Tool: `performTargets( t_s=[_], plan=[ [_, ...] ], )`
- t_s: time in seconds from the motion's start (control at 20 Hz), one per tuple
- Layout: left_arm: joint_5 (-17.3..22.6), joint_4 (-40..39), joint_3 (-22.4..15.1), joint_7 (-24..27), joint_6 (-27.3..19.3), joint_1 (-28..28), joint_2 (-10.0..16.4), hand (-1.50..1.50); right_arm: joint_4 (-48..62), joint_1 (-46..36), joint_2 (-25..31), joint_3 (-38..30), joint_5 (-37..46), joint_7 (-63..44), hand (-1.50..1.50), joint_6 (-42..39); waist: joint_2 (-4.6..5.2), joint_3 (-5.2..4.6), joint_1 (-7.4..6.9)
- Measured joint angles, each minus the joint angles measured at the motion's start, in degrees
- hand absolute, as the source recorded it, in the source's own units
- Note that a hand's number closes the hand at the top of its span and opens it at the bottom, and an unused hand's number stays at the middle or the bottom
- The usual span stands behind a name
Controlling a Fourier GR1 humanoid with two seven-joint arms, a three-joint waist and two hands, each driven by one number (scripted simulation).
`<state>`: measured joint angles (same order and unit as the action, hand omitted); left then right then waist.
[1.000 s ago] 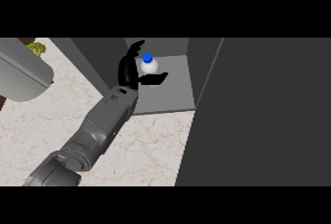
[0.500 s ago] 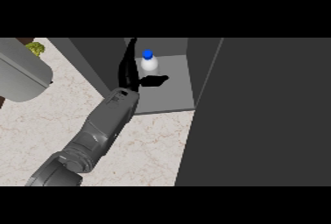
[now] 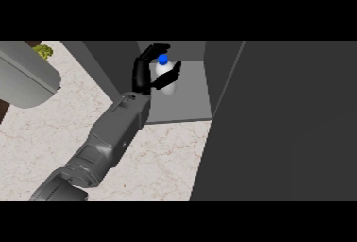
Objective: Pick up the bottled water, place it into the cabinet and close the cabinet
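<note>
One arm shows: the left hand (image 3: 143,79) has risen and curled back round the bottled water (image 3: 166,89), fingers arched over its cap, thumb across its front. It stands inside the far cabinet (image 3: 182,106); lifting it out remains.

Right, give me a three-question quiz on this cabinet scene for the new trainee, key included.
1. True or false: the bottled water is on the counter, outside the cabinet.
2. The bottle's cap is: A red, B blue, C green.
3. Which hand is at the bottle inside the cabinet?
Key: 1 false, it is inside the cabinet. 2 B. 3 the left hand; the right hand is not in view.
</note>
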<state>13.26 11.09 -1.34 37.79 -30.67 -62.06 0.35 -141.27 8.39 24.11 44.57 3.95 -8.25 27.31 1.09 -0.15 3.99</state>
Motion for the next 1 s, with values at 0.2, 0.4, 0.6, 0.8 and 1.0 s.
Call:
performTargets(
  t_s=[0.2, 0.4, 0.6, 0.8, 1.0],
  plan=[
    [2.1, 2.4, 0.8, 3.7, 6.8, 1.5, -0.3, 1.50, -0.2, -0.2, 0.3, -0.4, -0.1, -0.8, -1.50, 0.2, -0.35, 0.03, -0.70],
    [4.4, 3.8, -0.1, 4.8, 13.2, 2.0, -0.4, 1.50, -0.5, 0.5, 0.6, 0.0, -0.1, -0.8, -1.50, 0.6, -0.44, 0.01, -0.83],
    [6.3, 6.4, -2.7, 3.5, 19.7, 3.1, -0.5, 1.50, -0.6, 0.3, 0.4, 0.1, 0.1, -2.0, -1.50, 1.9, -0.60, -0.04, -1.48],
    [9.0, 10.6, -6.0, 1.4, 25.3, 5.4, -0.5, 1.50, -0.8, 0.1, 1.4, -1.0, 0.2, -2.5, -1.50, 2.4, -0.92, 0.01, -2.11],
    [12.1, 17.8, -8.2, -0.4, 28.1, 11.7, -0.4, 1.50, -0.7, 0.5, 1.8, -0.6, 0.4, -1.8, -1.50, 3.3, -1.56, 0.08, -3.42]
  ],
)
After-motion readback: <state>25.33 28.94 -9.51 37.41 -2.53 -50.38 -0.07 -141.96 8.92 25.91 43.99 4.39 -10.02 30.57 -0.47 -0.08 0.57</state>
